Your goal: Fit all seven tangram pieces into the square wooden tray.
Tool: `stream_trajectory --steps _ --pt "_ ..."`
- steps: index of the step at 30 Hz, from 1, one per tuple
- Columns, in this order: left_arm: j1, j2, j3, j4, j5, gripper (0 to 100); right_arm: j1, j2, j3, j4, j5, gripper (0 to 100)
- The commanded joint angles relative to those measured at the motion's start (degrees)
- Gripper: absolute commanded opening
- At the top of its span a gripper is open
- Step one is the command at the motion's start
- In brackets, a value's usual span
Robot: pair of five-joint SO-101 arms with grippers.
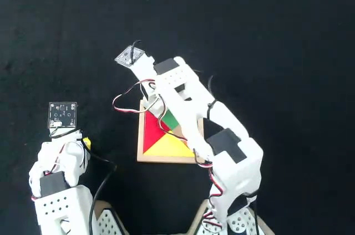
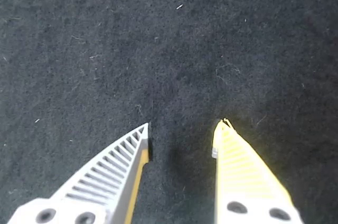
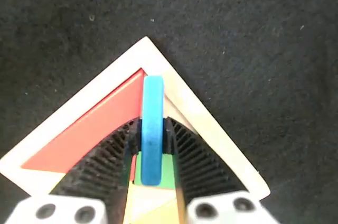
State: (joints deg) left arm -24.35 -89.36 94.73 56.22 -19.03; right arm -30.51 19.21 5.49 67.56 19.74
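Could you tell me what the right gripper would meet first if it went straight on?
Probably the wooden tray, at its corner beside the red piece; the blue piece it holds would touch first, though depth is unclear.

In the high view the right arm (image 1: 186, 93) hides much of the wooden tray (image 1: 140, 141).

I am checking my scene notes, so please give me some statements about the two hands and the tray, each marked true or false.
The right hand holds a blue piece on its edge. True.
The left hand grips a yellow piece. False: it is open and holds nothing.
A red piece lies in the wooden tray. True.
The tray rests on a white table. False: the table cover is black.
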Motion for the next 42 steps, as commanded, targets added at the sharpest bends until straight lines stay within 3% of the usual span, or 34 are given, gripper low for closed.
stream_trajectory --steps 1,12,18,35,42 --pt "0.7 -0.4 -1.1 -1.0 0.4 20 -1.8 -0.8 -0.2 -0.2 -1.8 1.1" --pt "0.7 -0.4 -1.1 -1.0 0.4 20 -1.9 -0.5 0.2 0.4 -4.1 1.8" --pt "0.7 -0.4 -1.1 -1.0 0.4 20 -1.9 -0.6 0.0 2.5 -4.0 19.1" --pt "0.7 -0.4 -1.1 -1.0 0.4 20 -1.4 -2.6 -1.4 2.6 -1.1 15.9" --pt "0.7 -0.4 -1.1 -1.0 0.4 20 2.2 -3.0 -1.9 2.5 -0.9 15.9"
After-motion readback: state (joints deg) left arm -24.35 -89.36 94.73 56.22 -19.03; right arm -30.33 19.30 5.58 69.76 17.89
